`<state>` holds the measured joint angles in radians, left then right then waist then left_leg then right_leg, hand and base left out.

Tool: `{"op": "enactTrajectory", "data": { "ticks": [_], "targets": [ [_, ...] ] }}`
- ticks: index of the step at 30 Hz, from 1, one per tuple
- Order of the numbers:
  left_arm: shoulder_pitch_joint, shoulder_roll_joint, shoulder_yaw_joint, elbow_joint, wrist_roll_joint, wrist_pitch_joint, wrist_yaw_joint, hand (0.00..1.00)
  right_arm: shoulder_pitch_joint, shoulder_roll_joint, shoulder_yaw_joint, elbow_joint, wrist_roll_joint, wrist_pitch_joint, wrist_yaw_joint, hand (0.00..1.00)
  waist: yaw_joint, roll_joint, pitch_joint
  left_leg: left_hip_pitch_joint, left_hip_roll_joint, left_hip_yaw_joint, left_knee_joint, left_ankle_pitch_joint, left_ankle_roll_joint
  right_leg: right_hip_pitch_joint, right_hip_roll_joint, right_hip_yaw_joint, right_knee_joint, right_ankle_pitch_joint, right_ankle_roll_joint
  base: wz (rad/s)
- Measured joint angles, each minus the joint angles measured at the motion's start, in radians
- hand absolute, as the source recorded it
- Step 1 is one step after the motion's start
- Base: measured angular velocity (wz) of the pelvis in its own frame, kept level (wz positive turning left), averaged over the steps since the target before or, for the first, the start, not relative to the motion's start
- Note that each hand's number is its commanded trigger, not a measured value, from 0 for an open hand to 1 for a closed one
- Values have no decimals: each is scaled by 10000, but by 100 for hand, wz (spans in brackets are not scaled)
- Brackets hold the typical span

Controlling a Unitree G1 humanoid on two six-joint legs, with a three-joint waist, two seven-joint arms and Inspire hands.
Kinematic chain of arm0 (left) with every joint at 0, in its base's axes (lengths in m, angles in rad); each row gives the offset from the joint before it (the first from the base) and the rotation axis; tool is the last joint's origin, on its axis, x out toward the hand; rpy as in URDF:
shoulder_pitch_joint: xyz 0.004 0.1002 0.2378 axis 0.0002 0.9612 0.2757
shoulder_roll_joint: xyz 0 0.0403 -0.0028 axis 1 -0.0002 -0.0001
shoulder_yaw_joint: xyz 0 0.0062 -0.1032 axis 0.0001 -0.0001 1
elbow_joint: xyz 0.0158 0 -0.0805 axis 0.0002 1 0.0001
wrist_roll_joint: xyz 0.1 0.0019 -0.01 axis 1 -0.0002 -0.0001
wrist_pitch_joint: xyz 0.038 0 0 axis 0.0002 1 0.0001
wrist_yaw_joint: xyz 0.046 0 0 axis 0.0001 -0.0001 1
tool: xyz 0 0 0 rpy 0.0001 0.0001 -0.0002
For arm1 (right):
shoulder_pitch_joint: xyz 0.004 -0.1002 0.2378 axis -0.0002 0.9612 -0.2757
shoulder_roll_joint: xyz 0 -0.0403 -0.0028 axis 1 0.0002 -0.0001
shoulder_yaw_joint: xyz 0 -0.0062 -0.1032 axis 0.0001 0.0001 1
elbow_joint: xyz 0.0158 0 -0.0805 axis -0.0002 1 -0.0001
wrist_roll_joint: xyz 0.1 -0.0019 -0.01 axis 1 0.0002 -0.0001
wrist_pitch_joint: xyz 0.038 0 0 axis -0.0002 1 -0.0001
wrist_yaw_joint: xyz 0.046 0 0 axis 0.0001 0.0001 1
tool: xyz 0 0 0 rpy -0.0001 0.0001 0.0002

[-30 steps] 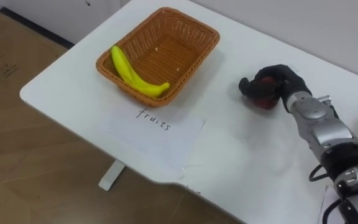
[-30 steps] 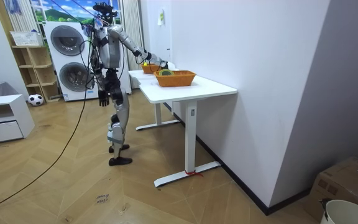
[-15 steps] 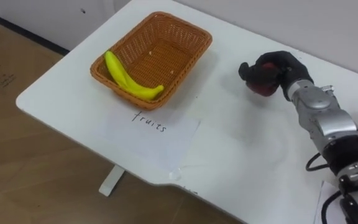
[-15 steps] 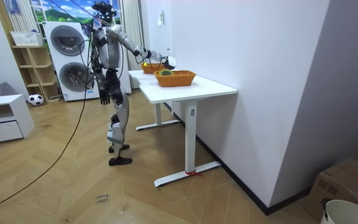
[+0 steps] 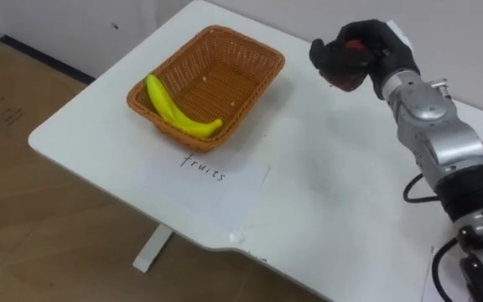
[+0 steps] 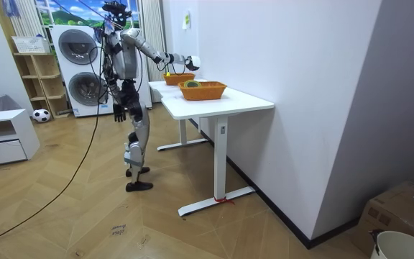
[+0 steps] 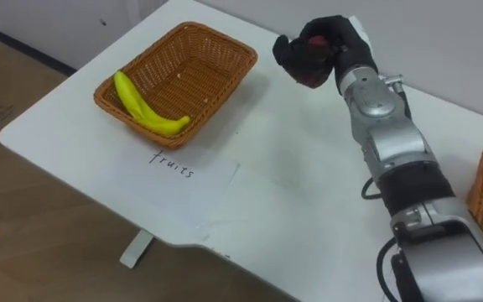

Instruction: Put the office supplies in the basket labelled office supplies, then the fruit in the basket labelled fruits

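Curled tight, my right hand (image 5: 374, 52) is clamped on a dark red fruit (image 5: 347, 74), fingers and thumb wrapped round it so that only patches of red show between them. In my left eye view, hand and fruit are held up off the white table (image 5: 325, 201), to the right of the fruit basket (image 5: 225, 75) and apart from it. A banana (image 5: 174, 107) lies inside that wicker basket along its left wall. A paper label (image 5: 212, 180) lies flat on the table just in front of the basket.

From across the room, I stand at the long side of the table, with the washing machines (image 6: 77, 68) behind me. My right arm is stretched out above the tabletop, the hand near the farther basket. My left hand (image 6: 119, 113) hangs at my hip. A second basket (image 6: 202, 90) stands on the nearer part of the table.

My right eye view shows the same grip: the hand closed all round the fruit, which touches neither table nor basket. The second basket's rim shows at the right edge, well apart from my hand.
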<state>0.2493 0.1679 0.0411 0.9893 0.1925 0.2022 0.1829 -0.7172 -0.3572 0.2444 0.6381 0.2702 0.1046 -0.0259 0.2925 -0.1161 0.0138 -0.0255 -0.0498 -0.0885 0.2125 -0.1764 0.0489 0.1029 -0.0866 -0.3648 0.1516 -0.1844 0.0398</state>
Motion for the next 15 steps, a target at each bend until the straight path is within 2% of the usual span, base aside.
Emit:
{"op": "enactTrajectory", "data": {
  "ticks": [4, 6, 11, 15],
  "targets": [
    [205, -14, 149, -363, 185, 177, -193, 0, -1, 3, 4, 4, -9, 233, 163, 100, 165, -14, -12, -34, -4, -38, -2, 0, 0, -17, -4, -90, 2, 0, 0, 4],
    [292, -3, 168, -518, 186, 308, -259, 0, -1, 13, 63, 7, -11, 372, 164, 100, 165, -33, -25, -57, -41, -229, 22, 1, -1, 32, -12, -248, 3, 0, 1, 20],
    [393, -11, 171, -522, 183, 415, -470, 0, -1, 42, 75, 4, -193, 663, 150, 100, 215, -75, -54, -17, -135, -522, 92, 2, -3, 206, -45, -261, 7, -10, 15, 20],
    [418, -5, 175, -499, 176, 514, -566, 0, 0, 265, 122, 10, -164, 723, 157, 100, 568, -153, -44, 113, -175, -531, 102, 3, -1, 340, -99, -222, 11, -30, 49, 2]
  ]
}}
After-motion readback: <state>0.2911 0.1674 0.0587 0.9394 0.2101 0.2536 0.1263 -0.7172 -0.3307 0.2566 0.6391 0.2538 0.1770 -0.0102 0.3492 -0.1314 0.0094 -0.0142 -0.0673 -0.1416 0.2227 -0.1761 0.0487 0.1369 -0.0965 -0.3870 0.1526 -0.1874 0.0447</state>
